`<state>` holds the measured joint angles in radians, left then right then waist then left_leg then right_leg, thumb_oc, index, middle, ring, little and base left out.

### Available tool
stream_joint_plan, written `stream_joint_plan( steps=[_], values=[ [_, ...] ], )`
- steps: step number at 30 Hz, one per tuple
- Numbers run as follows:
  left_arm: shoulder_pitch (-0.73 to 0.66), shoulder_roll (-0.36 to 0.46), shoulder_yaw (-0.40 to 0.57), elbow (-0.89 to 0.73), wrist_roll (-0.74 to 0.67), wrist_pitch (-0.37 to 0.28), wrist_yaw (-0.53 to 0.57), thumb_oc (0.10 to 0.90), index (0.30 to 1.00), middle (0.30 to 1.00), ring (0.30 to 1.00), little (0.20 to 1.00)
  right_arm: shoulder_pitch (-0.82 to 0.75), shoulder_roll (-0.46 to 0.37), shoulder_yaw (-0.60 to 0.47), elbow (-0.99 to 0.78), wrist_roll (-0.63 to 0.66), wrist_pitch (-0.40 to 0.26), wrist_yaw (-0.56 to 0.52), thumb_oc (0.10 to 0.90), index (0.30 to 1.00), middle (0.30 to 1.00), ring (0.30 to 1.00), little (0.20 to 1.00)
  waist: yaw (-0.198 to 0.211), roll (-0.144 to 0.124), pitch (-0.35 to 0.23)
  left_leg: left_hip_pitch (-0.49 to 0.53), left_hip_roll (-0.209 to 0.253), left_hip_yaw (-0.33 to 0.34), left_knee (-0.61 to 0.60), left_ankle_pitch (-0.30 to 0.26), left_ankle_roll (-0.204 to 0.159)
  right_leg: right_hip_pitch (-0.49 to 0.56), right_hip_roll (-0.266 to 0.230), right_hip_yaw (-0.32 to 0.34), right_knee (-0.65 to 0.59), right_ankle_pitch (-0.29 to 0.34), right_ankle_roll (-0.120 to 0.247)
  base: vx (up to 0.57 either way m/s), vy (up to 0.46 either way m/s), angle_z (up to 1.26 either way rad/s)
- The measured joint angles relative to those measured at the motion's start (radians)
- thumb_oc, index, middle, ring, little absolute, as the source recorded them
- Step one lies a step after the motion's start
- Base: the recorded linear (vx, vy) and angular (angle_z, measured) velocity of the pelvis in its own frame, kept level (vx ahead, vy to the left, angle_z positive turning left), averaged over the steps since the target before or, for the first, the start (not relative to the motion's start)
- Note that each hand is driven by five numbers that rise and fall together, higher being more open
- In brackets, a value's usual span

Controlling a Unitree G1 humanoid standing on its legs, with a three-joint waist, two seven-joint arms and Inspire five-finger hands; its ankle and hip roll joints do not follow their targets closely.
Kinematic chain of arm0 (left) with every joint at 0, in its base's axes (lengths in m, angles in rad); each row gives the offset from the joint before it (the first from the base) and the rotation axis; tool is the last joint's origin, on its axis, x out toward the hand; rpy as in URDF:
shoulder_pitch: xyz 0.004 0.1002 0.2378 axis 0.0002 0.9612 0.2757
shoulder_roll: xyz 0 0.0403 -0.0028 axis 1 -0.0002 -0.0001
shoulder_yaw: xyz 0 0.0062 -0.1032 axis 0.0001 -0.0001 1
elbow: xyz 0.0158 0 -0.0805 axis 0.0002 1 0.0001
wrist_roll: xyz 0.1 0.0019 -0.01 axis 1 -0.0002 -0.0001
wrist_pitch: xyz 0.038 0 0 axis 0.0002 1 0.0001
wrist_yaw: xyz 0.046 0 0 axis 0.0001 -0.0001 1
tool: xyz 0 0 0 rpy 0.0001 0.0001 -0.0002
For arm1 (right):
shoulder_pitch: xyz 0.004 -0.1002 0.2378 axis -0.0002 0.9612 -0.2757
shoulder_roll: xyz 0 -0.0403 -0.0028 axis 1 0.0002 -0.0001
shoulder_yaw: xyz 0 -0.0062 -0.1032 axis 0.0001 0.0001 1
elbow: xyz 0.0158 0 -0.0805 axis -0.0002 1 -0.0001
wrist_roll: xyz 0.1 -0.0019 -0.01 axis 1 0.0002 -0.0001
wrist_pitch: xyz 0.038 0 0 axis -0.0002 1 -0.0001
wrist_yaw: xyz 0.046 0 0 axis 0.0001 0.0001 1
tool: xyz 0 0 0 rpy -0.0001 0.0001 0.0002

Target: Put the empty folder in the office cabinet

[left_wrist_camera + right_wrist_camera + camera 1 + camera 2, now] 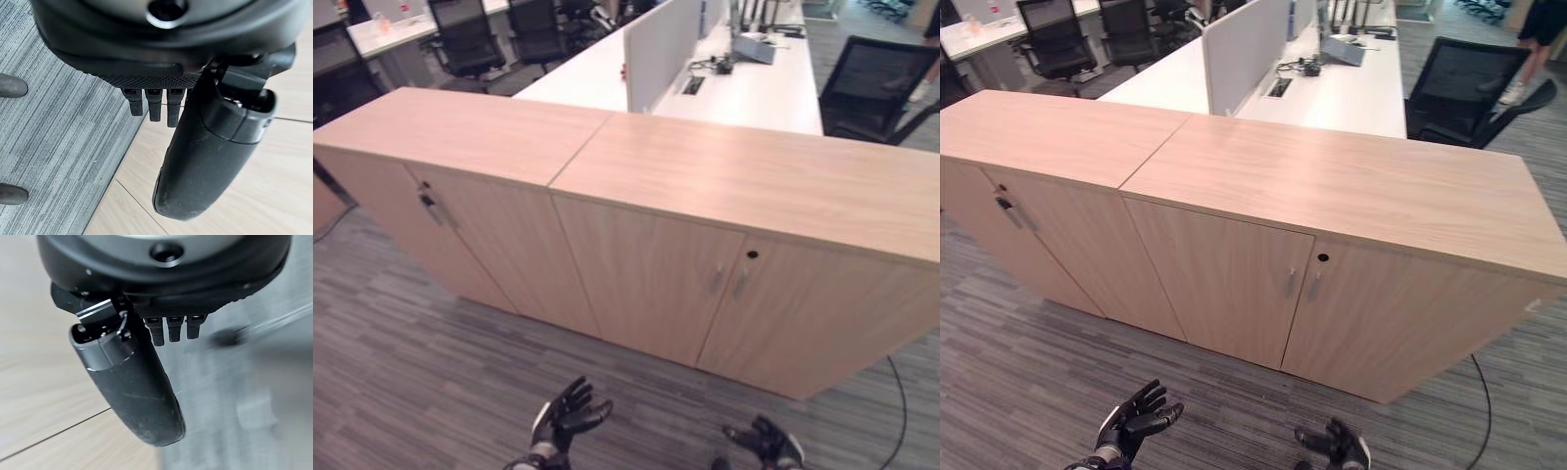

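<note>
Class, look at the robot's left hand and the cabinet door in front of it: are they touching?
Apart. In the left eye view the left hand hangs open above grey carpet, with floor between it and the cabinet doors.

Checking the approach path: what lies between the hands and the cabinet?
Bare grey carpet, seen from the head views; left hand and right hand hang before the shut cabinet.

Dark hands (pixel 566 419), black ridged fingers (pixel 152 104)

Desks (pixel 744 88) and chairs (pixel 871 88) apparently stand just behind the cabinet (pixel 646 264).
</note>
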<state>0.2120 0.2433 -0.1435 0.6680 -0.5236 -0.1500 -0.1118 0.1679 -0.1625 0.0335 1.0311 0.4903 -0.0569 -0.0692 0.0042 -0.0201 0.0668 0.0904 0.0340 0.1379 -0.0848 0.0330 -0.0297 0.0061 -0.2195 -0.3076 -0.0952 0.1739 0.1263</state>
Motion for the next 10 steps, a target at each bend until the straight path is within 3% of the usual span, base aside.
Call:
stream_joint_plan(
  steps=[6,10],
  values=[
    [0.005,0.014,0.001,0.006,0.038,0.0,0.021,0.8,0.9,0.9,0.9,0.9,-0.001,-0.009,-0.017,-0.003,0.002,-0.005,0.019,0.8,0.9,0.9,0.9,0.9,-0.001,-0.026,-0.017,0.008,0.016,0.013,0.0,-0.023,0.003,-0.011,0.014,0.01,0.0,0.002,0.003,0.0,-0.019,-0.13],
    [0.005,0.013,0.0,0.024,0.038,0.0,0.028,0.8,0.9,0.9,0.9,0.9,-0.053,-0.018,-0.023,-0.008,0.003,-0.014,0.023,0.8,0.9,0.9,0.9,0.9,-0.002,-0.028,-0.021,0.019,0.022,0.024,0.0,-0.023,0.0,-0.006,0.024,0.028,0.0,0.007,-0.003,0.0,-0.019,-0.12]
  ],
)
